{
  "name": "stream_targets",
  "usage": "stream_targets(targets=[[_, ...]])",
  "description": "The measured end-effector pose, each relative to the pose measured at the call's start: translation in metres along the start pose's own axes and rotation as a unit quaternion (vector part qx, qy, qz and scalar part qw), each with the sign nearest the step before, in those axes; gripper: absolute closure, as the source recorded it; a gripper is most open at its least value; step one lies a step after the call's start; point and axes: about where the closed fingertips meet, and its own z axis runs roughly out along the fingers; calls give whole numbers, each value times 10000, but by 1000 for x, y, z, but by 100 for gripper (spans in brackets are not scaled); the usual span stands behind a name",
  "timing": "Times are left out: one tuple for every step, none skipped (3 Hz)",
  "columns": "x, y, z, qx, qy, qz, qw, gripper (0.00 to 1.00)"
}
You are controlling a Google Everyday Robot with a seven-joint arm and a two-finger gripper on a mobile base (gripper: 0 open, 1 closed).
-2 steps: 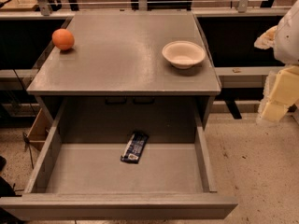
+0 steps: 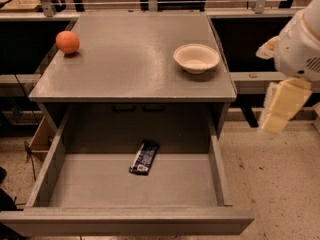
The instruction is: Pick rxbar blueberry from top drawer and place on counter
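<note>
Evidently pre-grasp: the pale gripper (image 2: 279, 108) hangs right of the wide grey metal top drawer (image 2: 100, 186), jaws open, and must next descend onto the flat navy-wrapped rxbar blueberry (image 2: 144, 157) inside.

We see the counter (image 2: 130, 59) as matt grey painted metal with a faint sheen, and the top drawer (image 2: 100, 186) has the same dull finish. The rxbar blueberry (image 2: 144, 158) has a glossy wrapper. The bowl (image 2: 196, 58) looks smooth and matt. The gripper (image 2: 276, 120), right of the cabinet, looks like smooth pale plastic.
</note>
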Motion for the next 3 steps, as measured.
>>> stream_targets(targets=[[-30, 10, 42, -237, -315, -178, 9991, 0], [-52, 19, 80, -451, -577, -298, 9969, 0], [-74, 36, 120, -772, -660, -406, 9940, 0]])
